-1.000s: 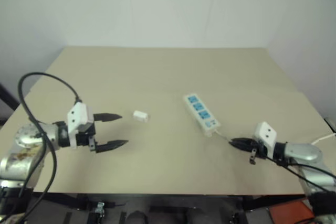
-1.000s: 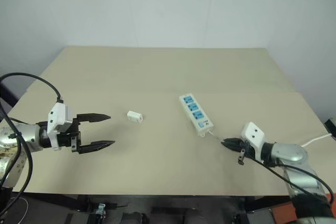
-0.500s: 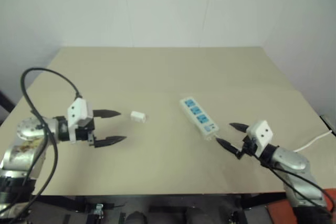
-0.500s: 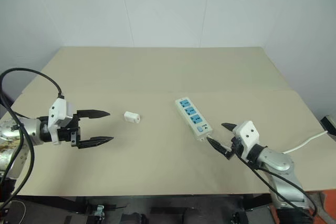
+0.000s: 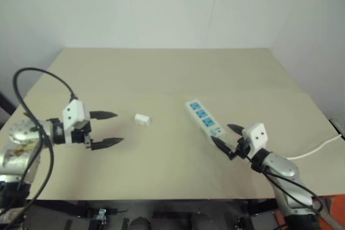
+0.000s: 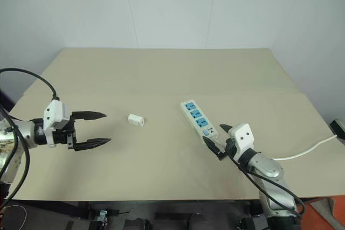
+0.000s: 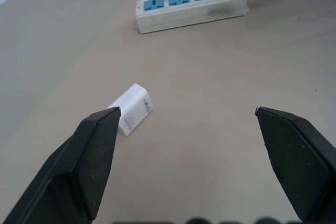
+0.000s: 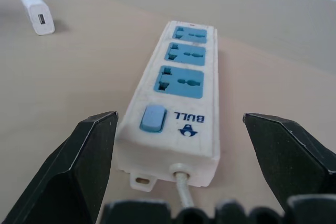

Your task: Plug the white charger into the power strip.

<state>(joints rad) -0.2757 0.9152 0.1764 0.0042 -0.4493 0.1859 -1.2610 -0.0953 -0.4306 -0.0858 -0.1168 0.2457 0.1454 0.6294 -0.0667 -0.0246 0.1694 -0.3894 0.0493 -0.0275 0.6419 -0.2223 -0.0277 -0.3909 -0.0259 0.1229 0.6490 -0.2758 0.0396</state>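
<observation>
Right wrist view: power strip (image 8: 178, 108) reads "BULL".

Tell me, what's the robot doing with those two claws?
It's getting ready to plug the white charger into the power strip. Nothing is held yet. The left tool is open, facing the charger lying on the table. The right tool is open at the strip's cord end.
</observation>
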